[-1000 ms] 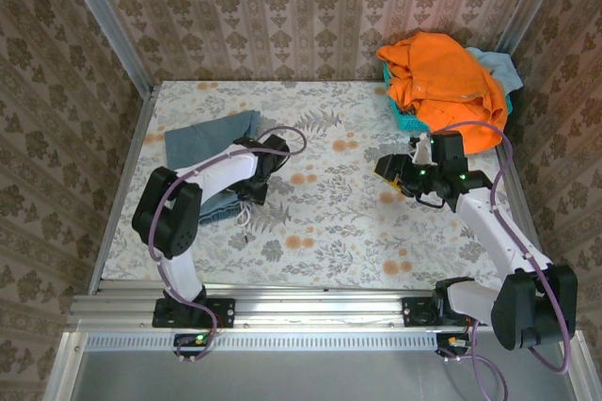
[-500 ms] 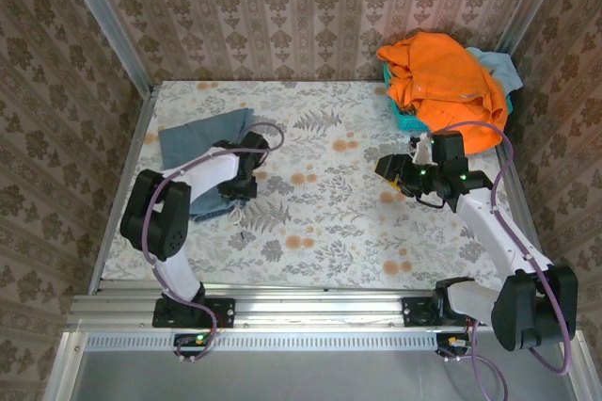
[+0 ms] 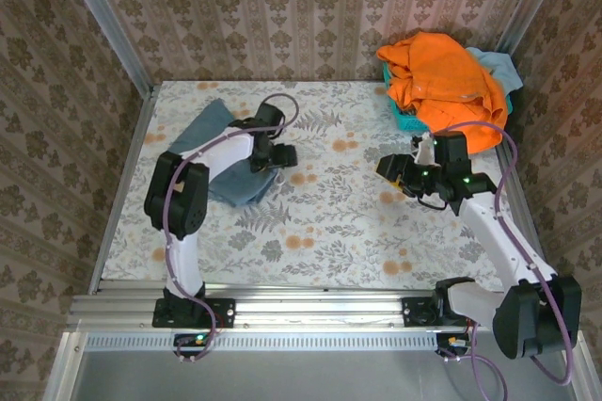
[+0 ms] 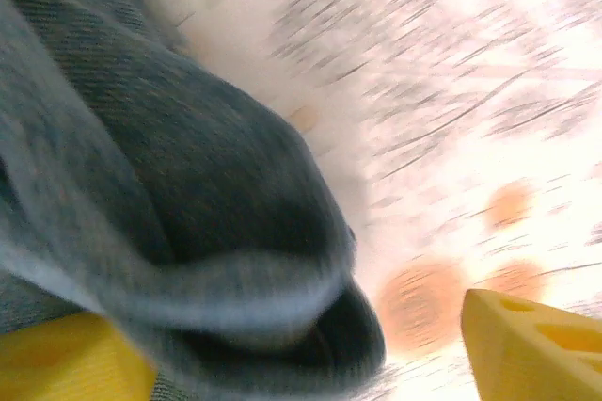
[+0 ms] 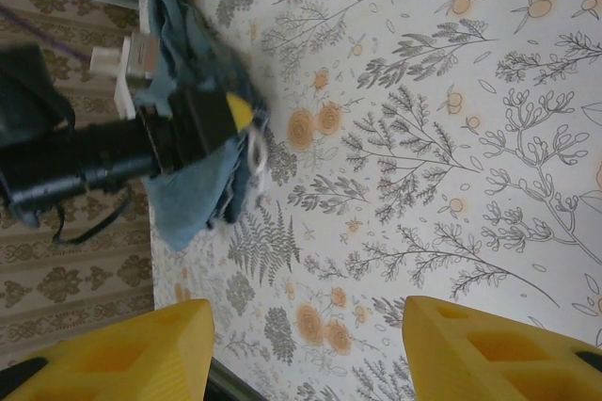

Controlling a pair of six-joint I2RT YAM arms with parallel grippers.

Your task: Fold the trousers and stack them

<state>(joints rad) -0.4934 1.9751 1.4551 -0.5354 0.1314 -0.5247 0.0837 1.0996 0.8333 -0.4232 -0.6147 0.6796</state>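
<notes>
while the trousers (image 3: 243,184) are bunched rather than spread flat, they are found on the left half of the table (image 3: 329,222), toward its far side, with one pale-blue leg trailed off toward the far left corner and a thicker wad lying nearer the middle. the left gripper (image 3: 280,154) is held low at the right edge of that wad, and its jaws are seen spread wide: in the left wrist view a rounded fold of denim is heaped between the yellow fingertips (image 4: 531,344), pressed up against the left one, while floral tabletop is shown between the fold and the right one, so nothing is judged to be pinched. the placing suggests that an edge of the cloth is being sought for dragging or turning over, since no neat fold can be made until the legs are laid out; the folding is therefore judged to be at an early stage, with no stack begun. further right, the right gripper (image 3: 393,173) is hung above the table, well apart from the jeans, its jaws parted with only tabletop between them, apparently held back as a waiting hand and turned to face the left arm's work. at the far right corner an orange garment (image 3: 442,76) is piled beside a pale turquoise cloth (image 3: 496,67), out of the working area.
</notes>
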